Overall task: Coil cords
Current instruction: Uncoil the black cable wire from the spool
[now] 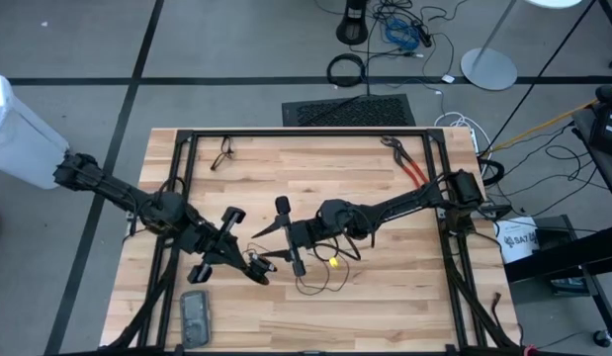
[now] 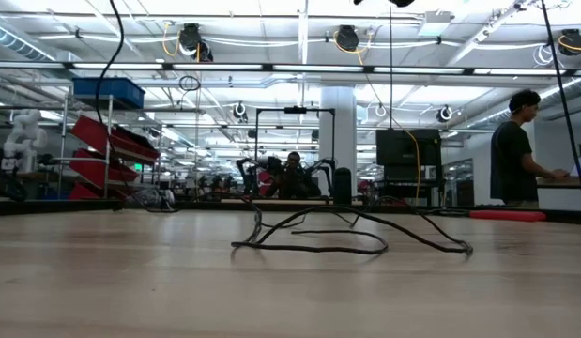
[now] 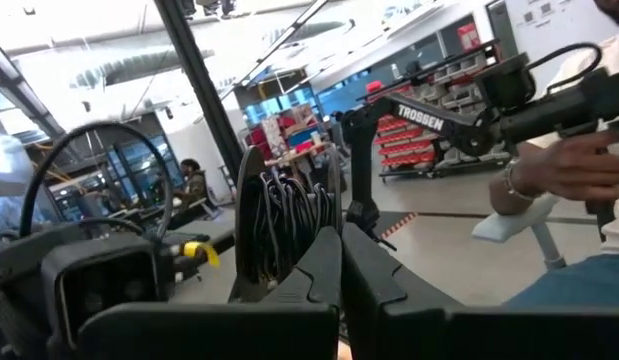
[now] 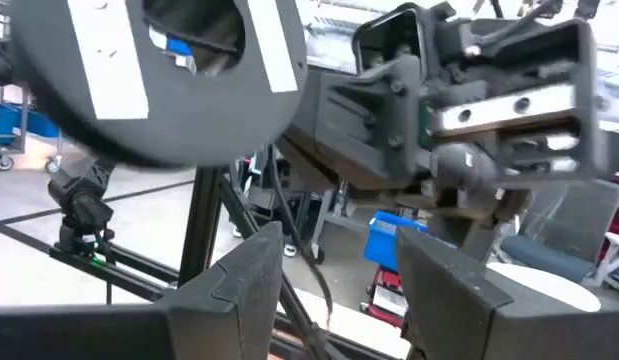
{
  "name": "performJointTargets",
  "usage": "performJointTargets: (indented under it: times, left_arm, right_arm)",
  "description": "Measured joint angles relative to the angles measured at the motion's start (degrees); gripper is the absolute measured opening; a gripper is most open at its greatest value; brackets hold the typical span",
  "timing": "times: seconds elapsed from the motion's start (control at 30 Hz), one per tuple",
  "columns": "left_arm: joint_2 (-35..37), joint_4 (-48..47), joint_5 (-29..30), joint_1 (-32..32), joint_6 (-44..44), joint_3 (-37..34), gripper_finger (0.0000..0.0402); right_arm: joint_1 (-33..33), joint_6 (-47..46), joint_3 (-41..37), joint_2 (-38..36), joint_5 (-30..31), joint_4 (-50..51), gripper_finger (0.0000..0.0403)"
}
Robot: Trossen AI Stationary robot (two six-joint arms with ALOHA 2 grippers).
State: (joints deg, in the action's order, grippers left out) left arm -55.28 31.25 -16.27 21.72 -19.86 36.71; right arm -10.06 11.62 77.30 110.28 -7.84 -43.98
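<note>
A: Wooden table [image 1: 385, 307] under both my arms, black frame around it, and a busy workshop beyond with a person [image 2: 515, 150] standing at the far right. Where's the cord [image 1: 320, 277]?

B: Thin black cord lies in loose loops on the table near the middle, just on the near side of my right tool [image 1: 282, 235]. From table height it sprawls flat, a few strands arching up [image 2: 346, 235].

A: And the left tool [image 1: 254, 265]?

B: Clenched. My left wrist camera shows its fingers [image 3: 319, 275] pressed together, a bundle of black cord loops standing just past the tips. I can't say whether a strand is pinched.

A: Right one?

B: Released, fingers [image 4: 244, 270] partly open with a gap between, a cord strand hanging in that gap. It sits close to the left tool, mid-table.

A: Anything else on the table?

B: Red-handled pliers [image 1: 409, 163] at the far right, a small dark device [image 1: 196, 316] at the near left edge, something yellow [image 1: 333, 262] beside the cord.
</note>
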Motion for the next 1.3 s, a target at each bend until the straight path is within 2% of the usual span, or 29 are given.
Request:
performJointTargets:
  times: [0.23,0.6,0.8,1.07,1.17,1.3]
  left_arm:
    - [-0.6,0.9,0.1,0.0,0.0,0.0,0.0000]
    - [-0.6,0.9,0.1,0.0,1.6,0.0,0.0000]
    - [-0.4,0.8,0.1,0.0,3.0,0.0,0.0000]
    - [-0.4,0.6,0.0,0.0,3.0,0.0,0.0000]
    - [-0.4,-0.5,-1.4,0.0,3.1,0.0,0.0000]
    - [-0.4,-5.0,-3.3,0.1,3.2,0.0,0.0000]
  right_arm:
    - [-0.3,-0.2,4.7,4.6,0.1,0.9,0.0181]
    - [-0.1,1.0,4.7,4.6,0.0,4.0,0.0170]
    - [0.3,1.2,4.7,4.6,0.0,5.3,0.0122]
    - [1.1,0.6,4.7,3.9,0.6,7.7,0.0009]
    - [1.4,1.0,4.7,1.5,1.4,13.1,0.0007]
    - [1.2,3.0,4.7,-3.2,6.4,21.7,0.0002]
